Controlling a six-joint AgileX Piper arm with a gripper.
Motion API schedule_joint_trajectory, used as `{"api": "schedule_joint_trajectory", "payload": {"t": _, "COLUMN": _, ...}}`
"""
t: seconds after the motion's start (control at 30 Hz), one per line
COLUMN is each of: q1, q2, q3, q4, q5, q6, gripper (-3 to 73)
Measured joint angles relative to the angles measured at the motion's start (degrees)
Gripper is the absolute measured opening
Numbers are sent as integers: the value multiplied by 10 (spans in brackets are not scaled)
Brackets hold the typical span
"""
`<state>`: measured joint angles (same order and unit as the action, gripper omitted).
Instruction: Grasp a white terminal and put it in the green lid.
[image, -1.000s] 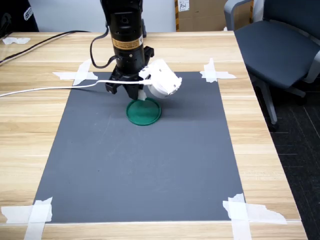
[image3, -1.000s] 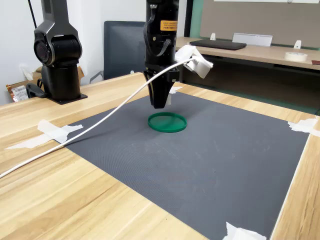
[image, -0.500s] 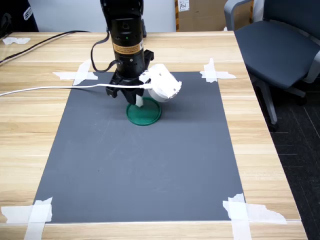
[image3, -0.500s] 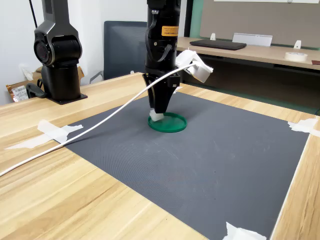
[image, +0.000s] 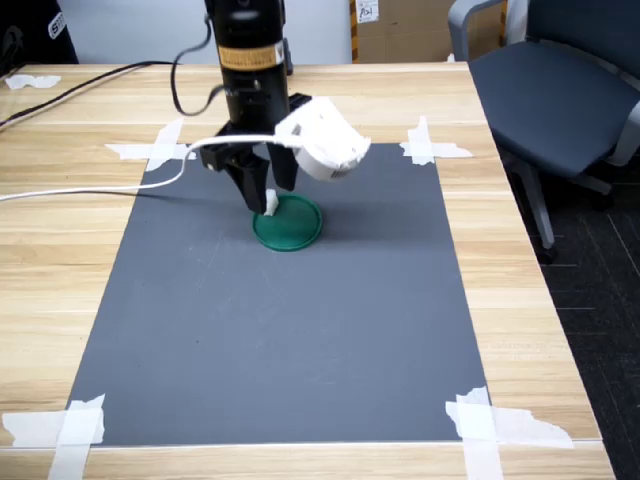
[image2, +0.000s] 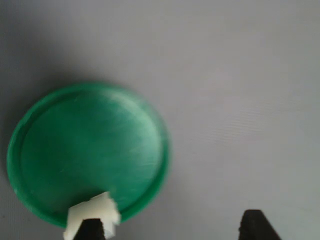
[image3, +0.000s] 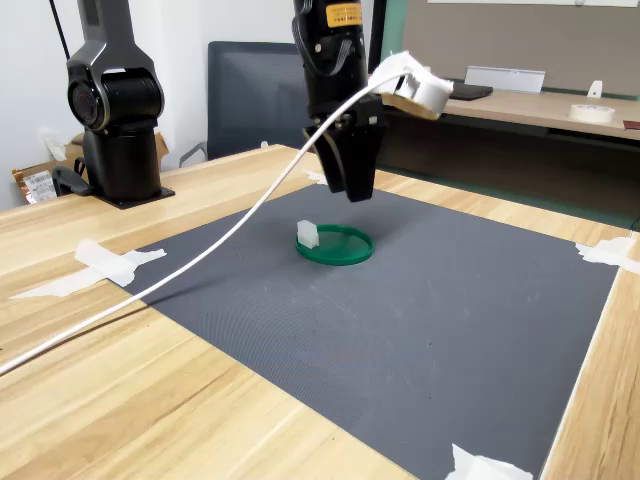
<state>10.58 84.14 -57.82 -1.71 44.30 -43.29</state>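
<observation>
White terminal (image3: 307, 235) sits upright at the edge of the green lid (image3: 338, 247), on the side toward the second exterior view's left; in the wrist view it overlaps the rim (image2: 92, 214), so whether it rests fully inside I cannot tell. Nothing holds it. The gripper (image3: 356, 190) hangs above the lid with its fingers apart and empty (the wrist view shows two dark fingertips (image2: 255, 225) with a wide gap between them). A white camera housing (image: 322, 140) juts from the arm's wrist, and a white cable (image3: 180, 268) trails from it across the worktop (image: 60, 220).

The lid lies on a dark grey mat (image: 280, 340), which is held to the pale wood worktop by white tape (image: 482, 420) at its corners. A black cable (image: 90, 82) runs over the wood at the first exterior view's left. A grey office chair (image: 555, 90) stands past the worktop's edge at the first exterior view's right, on dark floor. In the second exterior view a black robot base (image3: 115, 110) stands on the worktop at the left, and another desk (image3: 540, 105) with a roll of tape (image3: 597, 113) fills the background.
</observation>
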Motion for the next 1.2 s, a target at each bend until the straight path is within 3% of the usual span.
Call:
{"api": "schedule_joint_trajectory", "payload": {"t": 0.1, "q1": 0, "q2": -31, "q3": 3, "q4": 2, "q5": -14, "q6": 13, "gripper": 503}}
{"api": "schedule_joint_trajectory", "payload": {"t": 0.17, "q1": 0, "q2": -55, "q3": 7, "q4": 2, "q5": -25, "q6": 25, "gripper": 447}}
{"api": "schedule_joint_trajectory", "payload": {"t": 0.37, "q1": 0, "q2": -155, "q3": 50, "q4": 2, "q5": -78, "q6": 41, "gripper": 95}}
{"api": "schedule_joint_trajectory", "payload": {"t": 0.47, "q1": 0, "q2": -209, "q3": 78, "q4": 3, "q5": -98, "q6": 41, "gripper": 2}}
{"api": "schedule_joint_trajectory", "payload": {"t": 0.67, "q1": 0, "q2": -306, "q3": 140, "q4": 5, "q5": -141, "q6": 59, "gripper": -23}}
{"api": "schedule_joint_trajectory", "payload": {"t": 0.9, "q1": -59, "q2": -425, "q3": 249, "q4": 66, "q5": -256, "q6": 207, "gripper": -25}}
{"api": "schedule_joint_trajectory", "payload": {"t": 1.03, "q1": -94, "q2": -517, "q3": 321, "q4": 79, "q5": -304, "q6": 282, "gripper": -25}}
{"api": "schedule_joint_trajectory", "payload": {"t": 1.2, "q1": -103, "q2": -619, "q3": 399, "q4": 80, "q5": -315, "q6": 297, "gripper": -25}}
